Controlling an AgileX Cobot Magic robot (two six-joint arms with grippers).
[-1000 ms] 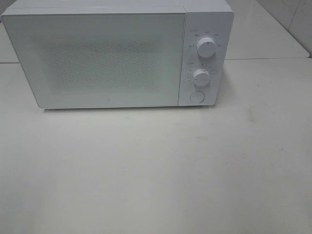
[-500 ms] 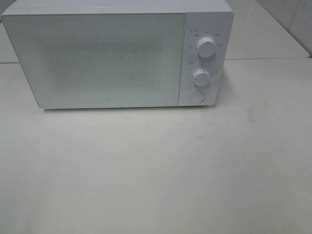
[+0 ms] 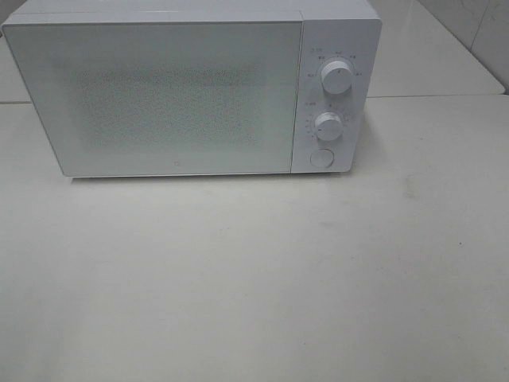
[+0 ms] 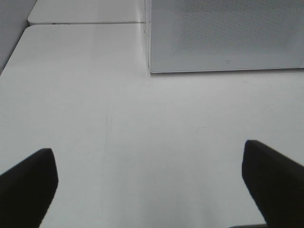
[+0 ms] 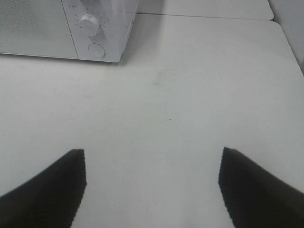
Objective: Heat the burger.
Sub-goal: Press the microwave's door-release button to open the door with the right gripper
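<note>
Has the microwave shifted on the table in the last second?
No. The microwave has not moved: in the exterior high view its right side meets the table seam at the same spot as before.

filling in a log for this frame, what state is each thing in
microwave: door shut, inside not visible
upper dial: setting too small to read
lower dial: setting too small to read
left gripper: jaws open, empty
right gripper: jaws open, empty
burger: not in view

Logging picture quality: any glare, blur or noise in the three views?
Exterior high: flat, even light; grainy speckle on the microwave door. Left wrist: table washed out near white; left gripper a blurred black shape. Right wrist: right gripper equally dark and soft; knob clear.
</note>
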